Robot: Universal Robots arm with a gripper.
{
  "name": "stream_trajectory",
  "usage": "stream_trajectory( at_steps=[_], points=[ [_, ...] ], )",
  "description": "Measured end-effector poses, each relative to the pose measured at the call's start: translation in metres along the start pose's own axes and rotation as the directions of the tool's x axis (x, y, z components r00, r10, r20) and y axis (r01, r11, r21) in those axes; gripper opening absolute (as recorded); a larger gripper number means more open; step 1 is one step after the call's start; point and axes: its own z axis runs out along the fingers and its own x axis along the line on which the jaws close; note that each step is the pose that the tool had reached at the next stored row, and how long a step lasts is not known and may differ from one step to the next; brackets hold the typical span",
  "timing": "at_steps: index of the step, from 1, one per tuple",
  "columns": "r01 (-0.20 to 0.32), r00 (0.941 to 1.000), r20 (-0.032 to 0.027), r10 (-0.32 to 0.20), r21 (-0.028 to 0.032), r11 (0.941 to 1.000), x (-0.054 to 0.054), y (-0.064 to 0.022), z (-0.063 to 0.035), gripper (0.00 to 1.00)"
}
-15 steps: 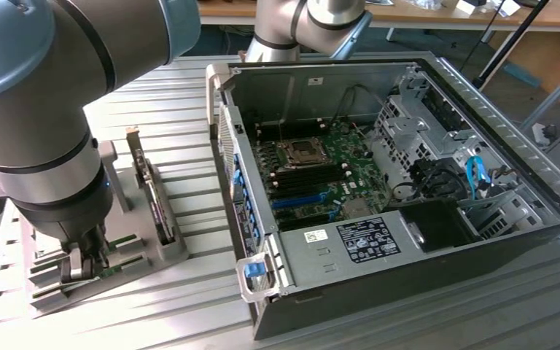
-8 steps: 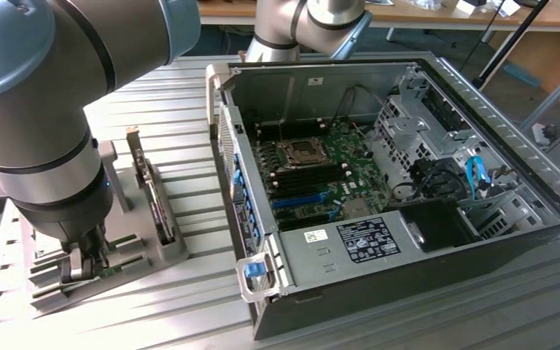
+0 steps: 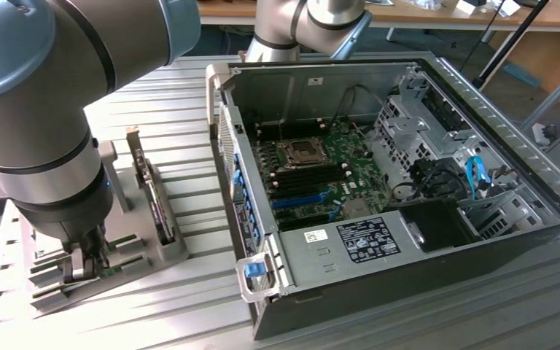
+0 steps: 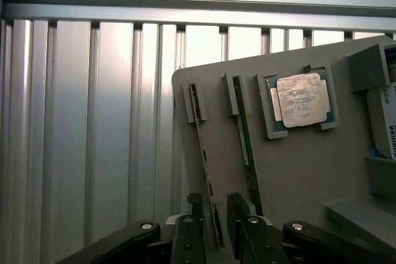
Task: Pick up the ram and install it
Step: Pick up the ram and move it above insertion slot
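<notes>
Ram [image 4: 204, 153], wrist view: a long, narrow green circuit-board stick with small dark chips, standing on edge in its slot on the flat grey plastic holder tray [image 4: 309, 177]. It is the one of the two farther from the processor.
Twin stick: a second green memory stick [image 4: 247, 146] stands just beside it in its own slot, untouched.
Claw: the black two-finger gripper [image 4: 216, 230] is down over the near end of the ram, one finger [image 4: 197, 233] on each side. The jaws are spread and released, with a sliver of gap showing, so nothing is grasped.
Neighbour: the square silver processor chip [image 4: 300, 100] sits in its pocket on the same tray, well clear of the claw.
Surface: the ribbed aluminium table [image 4: 93, 122] runs under the tray.

Arm, exterior view: the big grey robot arm [image 3: 47, 146] stands tall at the exterior view's left, its claw low on the tray.
Card: an upright expansion card with a metal bracket [image 3: 154, 197] stands on the tray near the claw.
Destination: the open dark computer case [image 3: 407, 299] lies well apart at the exterior view's right, its green motherboard [image 3: 343, 157] exposed.
Slots: the long dark memory slots [image 3: 305, 179] beside the socket look bare, though that is hard to tell.
Progress: early going. The ram is lined up between the jaws but not clamped, not lifted and not carried, and the whole install is left to do.
</notes>
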Motion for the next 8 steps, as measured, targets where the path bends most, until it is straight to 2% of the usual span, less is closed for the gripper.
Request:
stream_trajectory(
  at_steps=[8],
  points=[
    [0.005,1.0,-0.0002,-0.005,0.0,1.0,0.0,0.0,0.0001,0.3]
  ],
)
